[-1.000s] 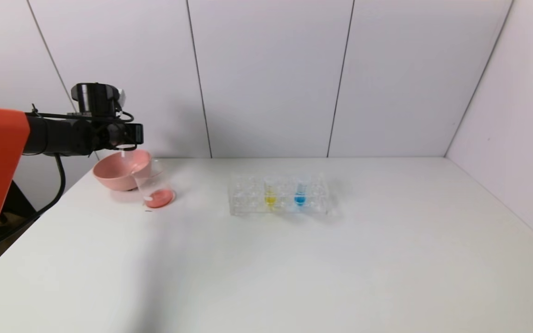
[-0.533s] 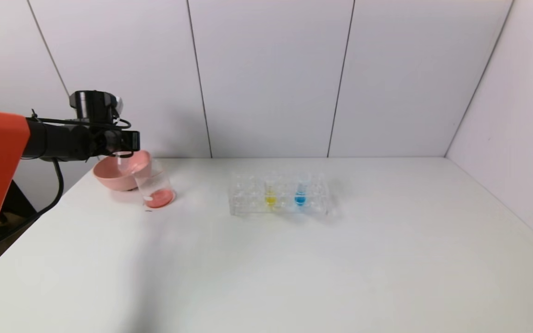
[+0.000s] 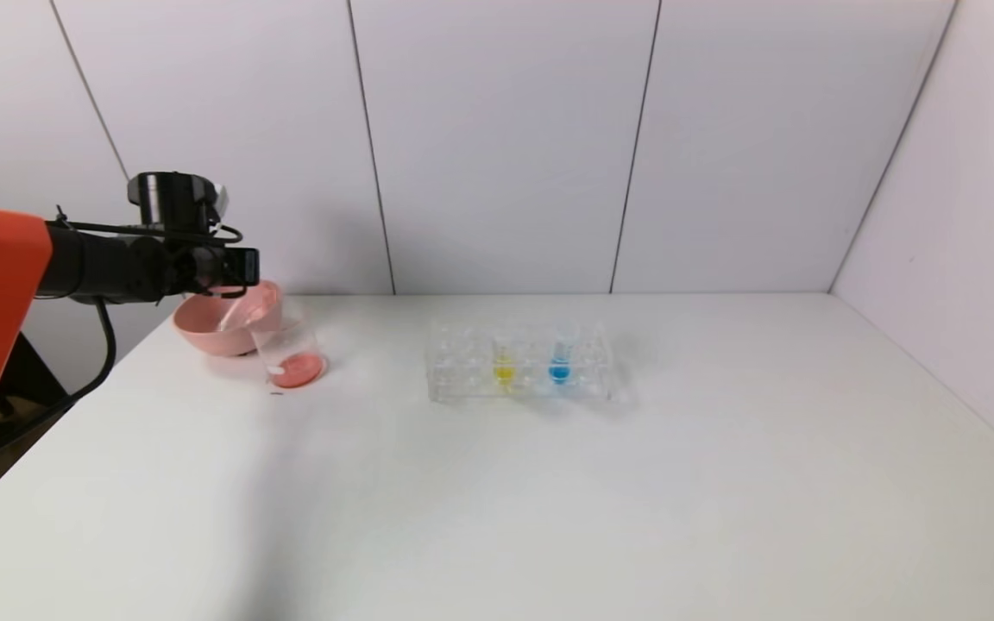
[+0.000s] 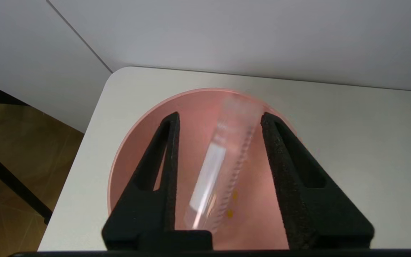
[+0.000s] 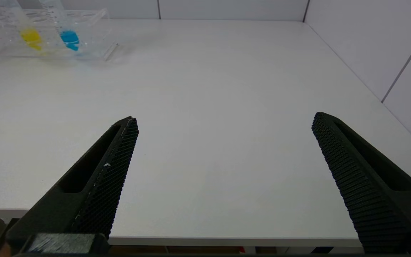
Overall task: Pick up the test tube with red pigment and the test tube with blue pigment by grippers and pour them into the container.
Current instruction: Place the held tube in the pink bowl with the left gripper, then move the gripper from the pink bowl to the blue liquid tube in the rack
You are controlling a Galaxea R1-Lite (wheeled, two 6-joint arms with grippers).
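Here, the right gripper [image 5: 223, 175] hangs over the worktop's [image 3: 549, 483] near edge, fingers spread wide. The blue tube [image 3: 560, 355] stands in the rack [image 3: 521, 373]. Farther left, a little red liquid sits in the beaker [image 3: 287, 352]; the left gripper's [image 4: 219, 178] fingers are parted, the emptied tube [image 4: 219, 171] blurred between them over the bowl [image 3: 204, 328]

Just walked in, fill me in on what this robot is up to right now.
The left hand hangs over the pink bowl at the table's far left corner, open, with an emptied clear test tube between its fingers, apparently dropping into the bowl. Beside the bowl, the beaker holds red liquid. The test tube with blue pigment stands in the clear rack next to a yellow one. The right hand waits open, low at the table's near edge.
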